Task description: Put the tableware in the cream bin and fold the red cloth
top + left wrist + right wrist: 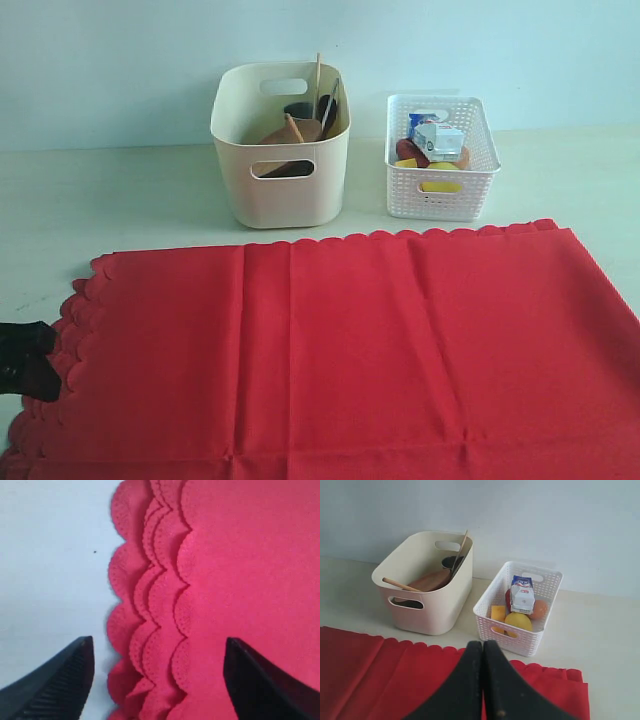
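Observation:
The red cloth (pixel 340 350) lies flat across the front of the table, its scalloped edges stacked in several layers on the left (pixel 160 605). My left gripper (pixel 38 360) sits at that left edge, open, with one finger over the bare table and the other over the cloth; nothing is held in my left gripper (pixel 157 647). The cream bin (pixel 280 195) stands behind the cloth. It holds tableware: a brown wooden plate (pixel 292 133), chopsticks (pixel 318 72), a steel cup (pixel 449 561) and a wooden handle (pixel 400 585). My right gripper (pixel 482 646) is shut and empty, held high above the table.
A white lattice basket (pixel 442 195) with a milk carton (pixel 522 594), yellow and orange food stands right of the cream bin. A pale wall runs behind both. Bare table shows left of the cloth (pixel 50 555) and around the containers.

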Robot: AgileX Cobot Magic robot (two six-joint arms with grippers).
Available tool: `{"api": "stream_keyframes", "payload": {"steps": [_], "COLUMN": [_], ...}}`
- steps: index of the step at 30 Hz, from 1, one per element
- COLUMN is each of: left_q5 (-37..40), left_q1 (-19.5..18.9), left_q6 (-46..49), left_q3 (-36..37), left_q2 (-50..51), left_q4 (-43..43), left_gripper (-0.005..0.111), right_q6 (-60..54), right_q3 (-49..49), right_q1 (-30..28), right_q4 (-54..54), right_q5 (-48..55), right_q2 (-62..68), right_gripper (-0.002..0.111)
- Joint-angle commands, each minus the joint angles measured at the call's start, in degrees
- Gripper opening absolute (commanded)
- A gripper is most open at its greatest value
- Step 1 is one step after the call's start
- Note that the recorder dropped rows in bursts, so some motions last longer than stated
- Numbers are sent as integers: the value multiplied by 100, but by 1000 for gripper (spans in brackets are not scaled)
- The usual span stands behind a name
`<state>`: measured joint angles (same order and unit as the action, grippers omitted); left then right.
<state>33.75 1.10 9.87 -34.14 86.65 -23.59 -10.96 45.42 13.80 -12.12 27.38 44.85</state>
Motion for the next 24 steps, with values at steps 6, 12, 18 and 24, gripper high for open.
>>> {"api": "stream_keyframes", "payload": {"steps": [6, 12, 18, 24], "left_q5": [-411, -539, -654, -530], "left_q1": [-228, -233, -233, -233], "left_q6": [1068, 1288, 1325, 1842], "left_q3": [-45, -45, -45, -49], "left_q2": [683, 929, 1114, 1171], "left_q4": [-1069, -1262, -1274, -1784], "left_gripper": [70, 70, 70, 70], "right_q6": [-30, -30, -30, -30], "right_q3": [-47, -47, -47, -47], "right_q1": [-23, -23, -23, -23], "right_q4": [1, 1, 1, 1], "right_q5": [-60, -60, -60, -71], "right_q2": [19, 19, 19, 19], "right_gripper": [0, 0, 0, 0]}}
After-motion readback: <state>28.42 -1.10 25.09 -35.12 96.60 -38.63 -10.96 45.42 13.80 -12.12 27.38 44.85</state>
